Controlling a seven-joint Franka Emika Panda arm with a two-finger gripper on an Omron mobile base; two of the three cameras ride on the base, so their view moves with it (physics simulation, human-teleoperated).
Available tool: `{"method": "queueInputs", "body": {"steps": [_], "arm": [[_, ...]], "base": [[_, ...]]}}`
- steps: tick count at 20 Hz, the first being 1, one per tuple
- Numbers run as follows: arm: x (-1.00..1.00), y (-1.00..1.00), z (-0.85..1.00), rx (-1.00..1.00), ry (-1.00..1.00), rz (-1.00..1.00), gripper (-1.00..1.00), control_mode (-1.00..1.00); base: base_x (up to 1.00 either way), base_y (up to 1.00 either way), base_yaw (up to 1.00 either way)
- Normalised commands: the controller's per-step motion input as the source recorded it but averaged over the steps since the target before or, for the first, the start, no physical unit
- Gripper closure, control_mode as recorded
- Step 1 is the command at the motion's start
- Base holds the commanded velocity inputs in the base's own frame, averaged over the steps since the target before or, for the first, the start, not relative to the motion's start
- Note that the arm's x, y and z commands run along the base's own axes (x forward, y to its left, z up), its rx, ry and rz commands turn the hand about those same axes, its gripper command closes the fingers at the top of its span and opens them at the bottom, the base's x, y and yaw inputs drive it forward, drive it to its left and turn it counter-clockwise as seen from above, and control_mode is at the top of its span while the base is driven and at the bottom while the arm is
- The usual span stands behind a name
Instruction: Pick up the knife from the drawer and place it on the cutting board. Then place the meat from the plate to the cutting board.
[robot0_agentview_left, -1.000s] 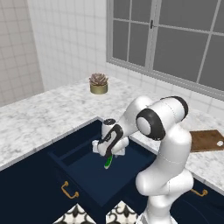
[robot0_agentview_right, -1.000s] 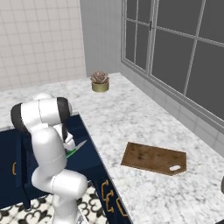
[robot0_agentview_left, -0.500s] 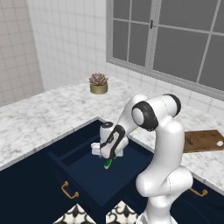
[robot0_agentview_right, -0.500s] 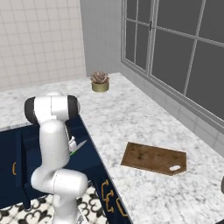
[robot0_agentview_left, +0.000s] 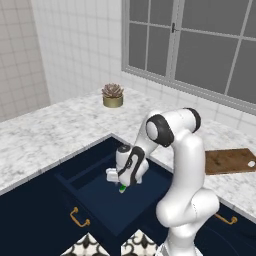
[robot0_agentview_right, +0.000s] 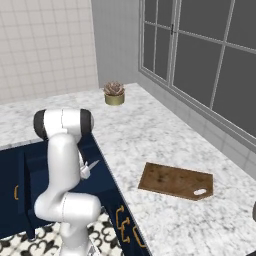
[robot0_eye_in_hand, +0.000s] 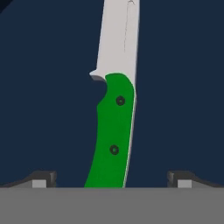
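The gripper (robot0_eye_in_hand: 112, 178) hangs low inside the open navy drawer (robot0_agentview_left: 87, 172), jaws spread wide, straddling the knife (robot0_eye_in_hand: 114, 127); its green handle lies flat on the drawer floor between the fingertips (robot0_eye_in_hand: 43, 178), untouched. The cutting board (robot0_agentview_right: 176, 180) sits bare on the marble counter (robot0_agentview_right: 150, 145), well apart.

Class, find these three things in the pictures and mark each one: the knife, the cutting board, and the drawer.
knife (robot0_eye_in_hand: 113, 140), hand view, middle of the green handle.
cutting board (robot0_agentview_right: 172, 179), right base view, centre of the brown top face.
drawer (robot0_agentview_left: 87, 176), left base view, navy floor left of the gripper.
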Motion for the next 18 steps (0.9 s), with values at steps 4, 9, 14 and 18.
{"method": "queueInputs", "body": {"steps": [4,9,14,18], "arm": [[0.07,0.00,-0.22,0.00,0.00,0.00,-1.00,-1.00],[0.05,0.00,-0.17,0.00,0.00,0.00,1.00,-1.00],[0.00,0.00,-0.03,0.00,0.00,0.00,1.00,-1.00],[0.01,0.00,0.04,0.00,0.00,0.00,1.00,-1.00]], "base": [[0.00,0.00,0.00],[0.00,0.00,0.00],[0.00,0.00,0.00],[0.00,0.00,0.00]]}}
